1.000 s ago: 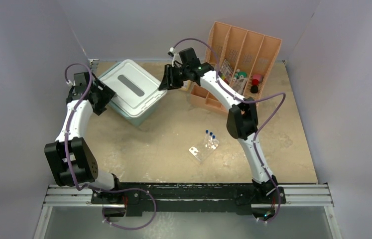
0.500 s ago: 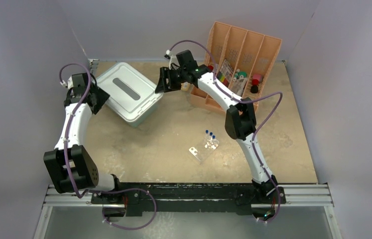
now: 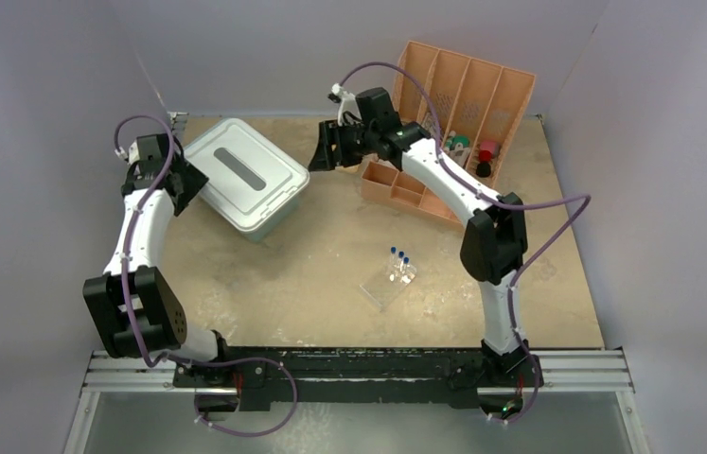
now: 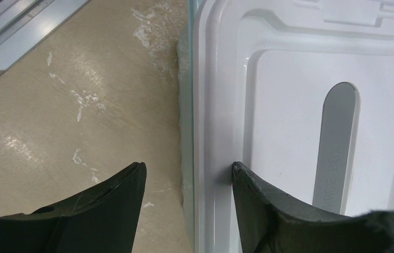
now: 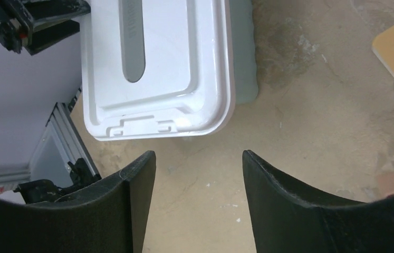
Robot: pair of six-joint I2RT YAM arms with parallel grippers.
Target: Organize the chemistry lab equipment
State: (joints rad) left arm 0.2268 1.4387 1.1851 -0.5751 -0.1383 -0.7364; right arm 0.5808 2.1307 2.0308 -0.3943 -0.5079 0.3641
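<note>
My left gripper [image 4: 189,171] stands open astride the long rim of the white lid [image 4: 300,132] on the pale bin [image 3: 247,180], one finger outside over the counter [image 3: 311,274], the other above the lid, gripping nothing. My right gripper [image 5: 199,158] is open and empty as well, over bare counter just off the bin's latch end. If I close my left here, I judge I would catch only the thin lip, which could slip out or drag the whole bin. Prying one side of a latched lid might tip it. A low push from my right could shove the bin into my left arm. The clear tube rack [image 3: 389,284] with its blue-capped tubes [image 3: 398,255] sits mid-counter, well apart from both grippers. A careless sweep of my right arm could topple it.
</note>
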